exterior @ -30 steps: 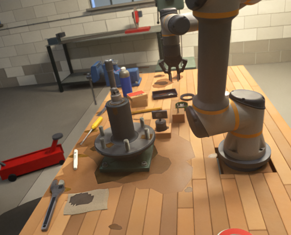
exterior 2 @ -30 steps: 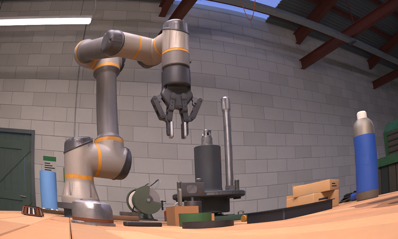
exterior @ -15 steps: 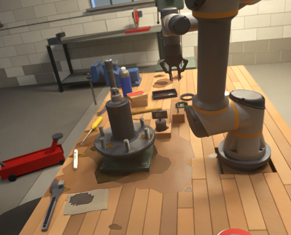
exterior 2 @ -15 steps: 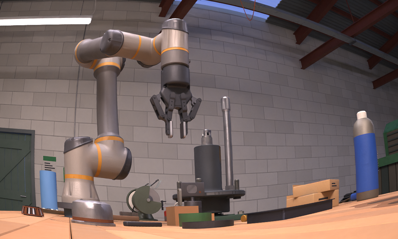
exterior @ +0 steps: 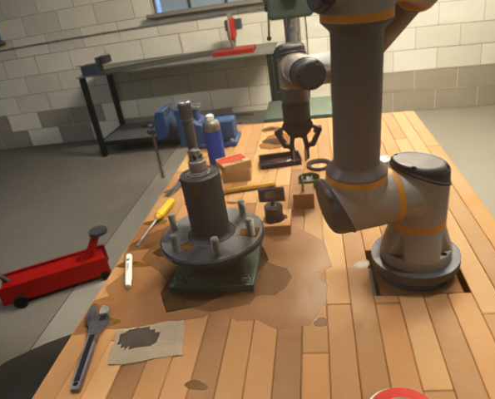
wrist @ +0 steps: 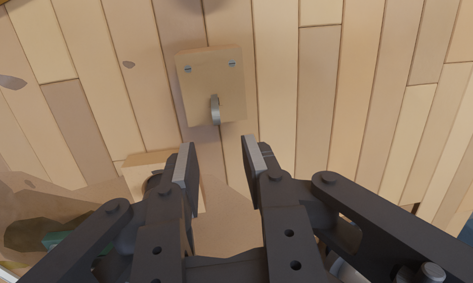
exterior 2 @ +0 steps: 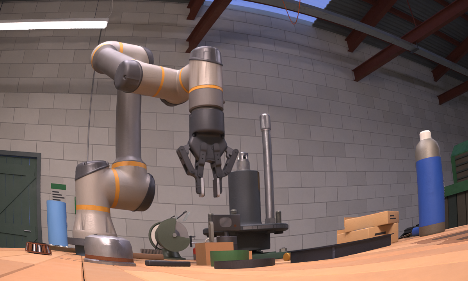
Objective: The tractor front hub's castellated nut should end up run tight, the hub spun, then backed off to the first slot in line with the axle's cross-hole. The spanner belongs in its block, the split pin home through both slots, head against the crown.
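Note:
A small wooden block (wrist: 210, 84) with two screws sits on the bench just ahead of my fingers, and a grey split pin (wrist: 215, 109) stands in it, its looped head showing. The same block (exterior: 303, 198) lies beside the arm's shoulder in the side camera. Left of it a second block (exterior: 277, 220) carries the dark socket spanner (exterior: 274, 211). The grey hub (exterior: 211, 223) stands on its green base further left, the castellated nut (exterior: 196, 158) on top of the axle. My gripper (wrist: 219, 158) hangs well above the bench (exterior 2: 207, 192), part open and holding nothing.
A dark tray (exterior: 279, 159) and a black ring (exterior: 318, 163) lie under the gripper. A tall bar (exterior 2: 267, 167) stands by the hub. Cardboard boxes (exterior: 234, 166), a blue bottle (exterior: 213, 138) and a blue vice sit at the far left edge. A screwdriver (exterior: 157, 218) and an adjustable wrench (exterior: 88, 343) lie near the front.

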Controlling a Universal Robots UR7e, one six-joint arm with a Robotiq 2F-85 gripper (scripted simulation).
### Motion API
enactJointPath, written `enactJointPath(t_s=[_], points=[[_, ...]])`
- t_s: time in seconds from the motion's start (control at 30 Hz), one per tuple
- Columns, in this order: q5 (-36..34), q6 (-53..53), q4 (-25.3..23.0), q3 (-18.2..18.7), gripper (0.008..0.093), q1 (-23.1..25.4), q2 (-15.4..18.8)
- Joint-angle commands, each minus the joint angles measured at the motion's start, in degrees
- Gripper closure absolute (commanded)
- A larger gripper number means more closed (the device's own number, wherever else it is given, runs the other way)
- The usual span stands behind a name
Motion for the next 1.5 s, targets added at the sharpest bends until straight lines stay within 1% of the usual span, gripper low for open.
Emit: enactJointPath(t_s=[0.0,0.13,0.27,0.5,0.83,1.23,1.47], points=[[0.0,0.0,-1.6,0.8,0.0674,0.0,0.9],[0.0,0.0,-8.0,3.5,0.0674,0.0,4.5],[0.0,0.0,-11.4,4.7,0.0674,0.0,6.6],[0.0,0.0,-12.1,4.9,0.0674,0.0,7.0],[0.0,0.0,-14.8,5.9,0.0674,0.0,8.8],[0.0,0.0,-14.9,5.9,0.0674,0.0,8.9],[0.0,0.0,-14.9,5.9,0.0814,0.0,8.9]])
